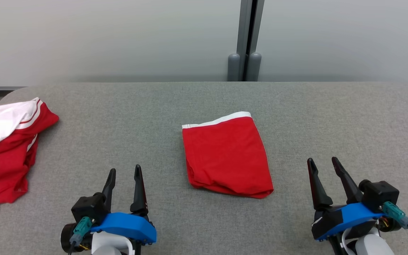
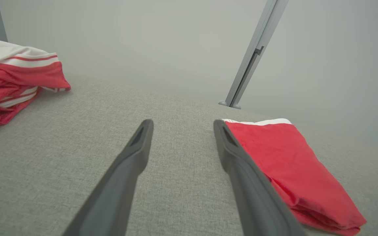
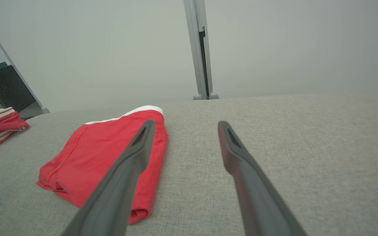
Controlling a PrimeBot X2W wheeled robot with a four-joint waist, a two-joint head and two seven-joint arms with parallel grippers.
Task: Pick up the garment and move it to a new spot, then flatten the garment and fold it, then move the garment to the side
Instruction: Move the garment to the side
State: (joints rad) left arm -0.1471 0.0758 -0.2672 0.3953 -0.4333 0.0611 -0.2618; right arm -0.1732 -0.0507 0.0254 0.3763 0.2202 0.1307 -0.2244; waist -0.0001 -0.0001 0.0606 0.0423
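The red garment is folded into a flat, roughly rectangular packet; its white waistband is turned toward the far edge of the grey surface; it is laid near the middle, slightly askew.

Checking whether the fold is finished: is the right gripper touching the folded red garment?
Apart. The head view shows a strip of bare grey table between the right gripper and the folded red garment; the jaws stand open and empty.

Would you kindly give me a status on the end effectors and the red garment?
Open and empty: left end effector, right end effector. The red garment folded, lying between them, untouched. Nothing in the way; red-and-white pile far left.
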